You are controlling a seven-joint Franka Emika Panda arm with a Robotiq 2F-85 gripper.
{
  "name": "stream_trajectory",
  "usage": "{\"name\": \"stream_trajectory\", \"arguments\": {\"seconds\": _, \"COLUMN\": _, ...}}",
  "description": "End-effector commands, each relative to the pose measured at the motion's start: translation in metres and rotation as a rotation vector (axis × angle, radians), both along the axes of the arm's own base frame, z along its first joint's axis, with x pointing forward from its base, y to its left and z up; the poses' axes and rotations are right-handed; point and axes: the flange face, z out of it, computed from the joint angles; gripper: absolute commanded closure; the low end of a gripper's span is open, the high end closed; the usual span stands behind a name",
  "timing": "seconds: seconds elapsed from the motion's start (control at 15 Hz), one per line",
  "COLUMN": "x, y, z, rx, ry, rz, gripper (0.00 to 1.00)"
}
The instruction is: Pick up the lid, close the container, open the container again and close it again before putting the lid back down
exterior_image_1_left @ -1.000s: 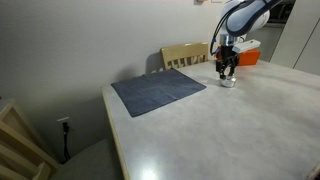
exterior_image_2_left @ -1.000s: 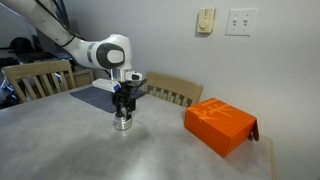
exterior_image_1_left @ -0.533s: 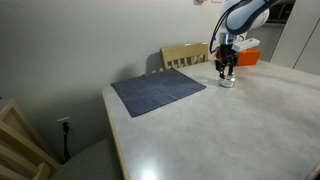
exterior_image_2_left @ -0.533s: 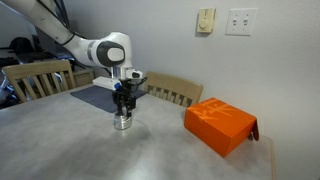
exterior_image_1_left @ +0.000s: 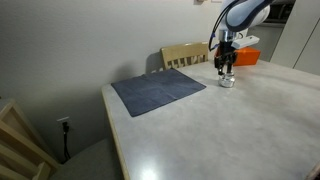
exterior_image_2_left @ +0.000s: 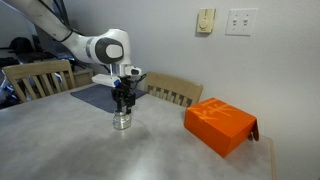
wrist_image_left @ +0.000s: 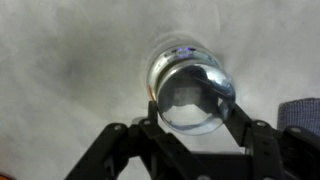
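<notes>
**Above the jar (exterior_image_2_left: 122, 121), lid (wrist_image_left: 195, 100) held fast**

Left of centre in an exterior view, the gripper (exterior_image_2_left: 122, 105) hangs just above the jar, its fingers (wrist_image_left: 243, 124) clamped on the lid — as the wrist view shows. Opening, it seems — next, the lid must lift off and move away from the jar.

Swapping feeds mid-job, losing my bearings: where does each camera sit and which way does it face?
Exterior view: beyond the table, across the mat to the gripper; arm shows.
Exterior view: table height, facing the container and orange box; arm shows.
Wrist view: straight down on the lid; fingers show.
All share the container.
</notes>
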Motion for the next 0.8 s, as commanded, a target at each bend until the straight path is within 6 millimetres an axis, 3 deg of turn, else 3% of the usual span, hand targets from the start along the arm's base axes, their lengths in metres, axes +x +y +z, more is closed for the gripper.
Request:
{"name": "stream_trajectory", "arguments": {"seconds": 0.0, "x": -0.010, "y": -0.001, "z": 0.017, "rx": 0.010, "ry": -0.029, "rz": 0.026, "gripper": 0.57}}
{"name": "stream_trajectory", "arguments": {"seconds": 0.27, "x": -0.011, "y": -0.023, "z": 0.036, "rx": 0.025, "ry": -0.108, "rz": -0.020, "gripper": 0.57}}
{"name": "stream_trajectory", "arguments": {"seconds": 0.53, "x": -0.018, "y": -0.078, "z": 0.048, "rx": 0.064, "ry": -0.214, "rz": -0.138, "gripper": 0.57}}
{"name": "stream_trajectory", "arguments": {"seconds": 0.73, "x": -0.030, "y": -0.127, "z": 0.043, "rx": 0.086, "ry": -0.267, "rz": -0.264, "gripper": 0.57}}
